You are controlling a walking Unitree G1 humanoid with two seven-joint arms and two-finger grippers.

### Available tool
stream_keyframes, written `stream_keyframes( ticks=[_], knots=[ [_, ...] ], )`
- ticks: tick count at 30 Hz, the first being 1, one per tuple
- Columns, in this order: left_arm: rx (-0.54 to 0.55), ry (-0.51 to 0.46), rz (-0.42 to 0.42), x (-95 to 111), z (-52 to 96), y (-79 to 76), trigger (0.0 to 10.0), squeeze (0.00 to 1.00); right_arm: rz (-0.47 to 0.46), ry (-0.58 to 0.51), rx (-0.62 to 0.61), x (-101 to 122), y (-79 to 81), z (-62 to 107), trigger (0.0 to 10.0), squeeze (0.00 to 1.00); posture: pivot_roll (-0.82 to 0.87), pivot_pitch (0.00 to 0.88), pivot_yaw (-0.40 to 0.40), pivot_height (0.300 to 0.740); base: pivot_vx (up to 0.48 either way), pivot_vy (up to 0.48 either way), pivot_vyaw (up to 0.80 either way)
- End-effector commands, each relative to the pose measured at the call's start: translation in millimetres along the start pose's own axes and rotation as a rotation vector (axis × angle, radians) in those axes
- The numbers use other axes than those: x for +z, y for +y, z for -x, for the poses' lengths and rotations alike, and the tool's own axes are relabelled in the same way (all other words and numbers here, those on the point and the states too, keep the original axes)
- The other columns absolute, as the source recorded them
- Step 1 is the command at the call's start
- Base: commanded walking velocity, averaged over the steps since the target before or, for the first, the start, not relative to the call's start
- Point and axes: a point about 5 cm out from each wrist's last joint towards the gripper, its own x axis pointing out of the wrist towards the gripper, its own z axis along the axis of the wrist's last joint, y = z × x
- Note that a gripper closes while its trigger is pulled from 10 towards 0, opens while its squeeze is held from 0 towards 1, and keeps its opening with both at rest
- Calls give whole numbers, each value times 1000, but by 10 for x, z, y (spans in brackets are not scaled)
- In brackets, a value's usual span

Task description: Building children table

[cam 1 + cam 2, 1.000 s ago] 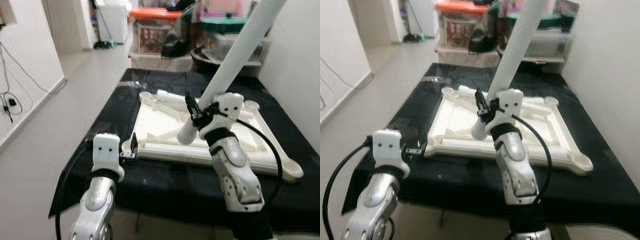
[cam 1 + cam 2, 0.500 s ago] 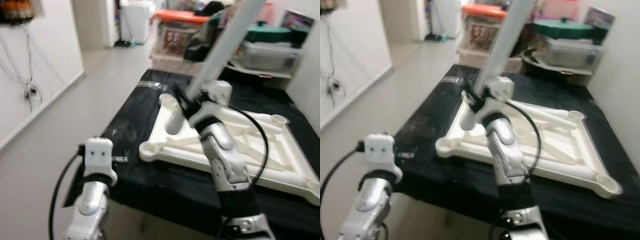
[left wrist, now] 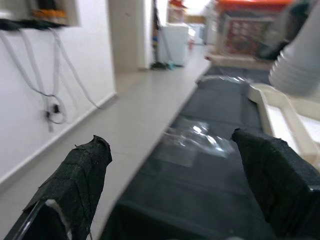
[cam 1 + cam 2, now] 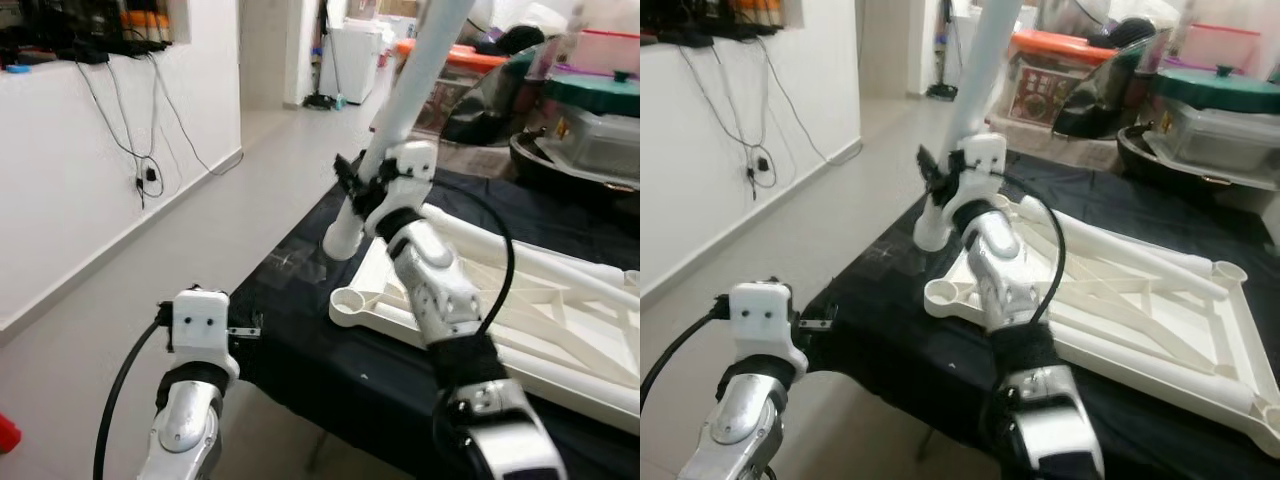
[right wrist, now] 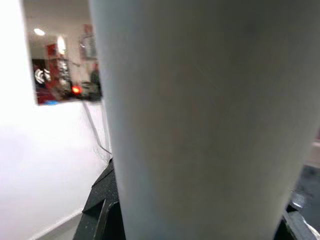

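Head pair high, forward-down over black table [image 4: 300,300]; wrist cameras close along each tool's fingers [image 3: 80,175].

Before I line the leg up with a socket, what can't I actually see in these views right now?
- Top of the white leg: cut off by the head views' upper edge.
- Right gripper fingertips: hidden by the leg in the right wrist view.
- Near right corner of the tabletop frame: partly past the frame edge.
- Left wrist view: motion-blurred; black cloth detail unclear.

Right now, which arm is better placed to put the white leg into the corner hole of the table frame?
The right. Its gripper already holds the white leg, just above the table frame and near the corner hole. The left gripper is open, empty, beside the black cloth's edge.
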Motion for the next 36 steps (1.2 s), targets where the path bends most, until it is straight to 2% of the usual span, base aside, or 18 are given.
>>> stream_keyframes(
  ticks=[1, 3, 4, 7, 8, 13, 15, 16, 17, 18, 21, 26, 30, 36],
  knots=[
    [-19, 14, 24, 19, 32, -45, 10000, 0, -8, -19, -5, 33, -52, -63, 10000, 0, 74, 102, -123, 740, 0, 0, 0],
    [-19, 14, 24, 19, 32, -45, 10000, 0, -8, -19, -5, 33, -52, -63, 10000, 0, 74, 102, -123, 740, 0, 0, 0],
    [-33, 19, 27, 38, 64, -58, 10000, 0, -20, -20, 0, 69, -87, -127, 10000, 0, 70, 135, -126, 740, 0, 0, 0],
    [-45, 26, 25, 47, 91, -74, 10000, 0, -47, 10, 71, 72, -88, -181, 10000, 0, 71, 154, -125, 740, 0, 0, 0],
    [-54, 33, 25, 53, 112, -74, 10000, 0, -101, 36, 161, 83, -95, -213, 10000, 0, 75, 173, -127, 740, 0, 0, 0],
    [-54, 46, 22, 50, 141, -55, 10000, 0, -164, 66, 254, 109, -145, -229, 10000, 0, 79, 182, -124, 740, 0, 0, 0],
    [-60, 57, 17, 51, 181, -44, 10000, 0, -205, 84, 379, 140, -153, -221, 10000, 0, 82, 193, -121, 740, 0, 0, 0],
    [-63, 61, 16, 51, 196, -44, 10000, 0, -204, 87, 451, 146, -132, -209, 10000, 0, 83, 197, -123, 740, 0, 0, 0],
    [-63, 61, 16, 51, 196, -44, 10000, 0, -204, 87, 451, 146, -132, -209, 10000, 0, 83, 197, -123, 740, 0, 0, 0],
    [-67, 66, 15, 51, 209, -52, 10000, 0, -217, 102, 525, 140, -99, -196, 10000, 0, 85, 204, -124, 740, 0, 0, 0],
    [-71, 73, 16, 57, 230, -68, 10000, 0, -230, 119, 588, 127, -69, -195, 10000, 0, 88, 209, -127, 740, 0, 0, 0],
    [-74, 92, 17, 61, 286, -88, 10000, 0, -224, 147, 643, 83, -50, -189, 10000, 0, 97, 228, -130, 740, 0, 0, 0],
    [-71, 109, 17, 61, 327, -84, 10000, 0, -149, 187, 655, -14, -69, -153, 10000, 0, 97, 235, -130, 740, 0, 0, 0],
    [-72, 109, 10, 74, 328, -84, 10000, 0, -106, 208, 678, -46, -91, -125, 10000, 0, 100, 243, -126, 740, 0, 0, 0]
  ],
)
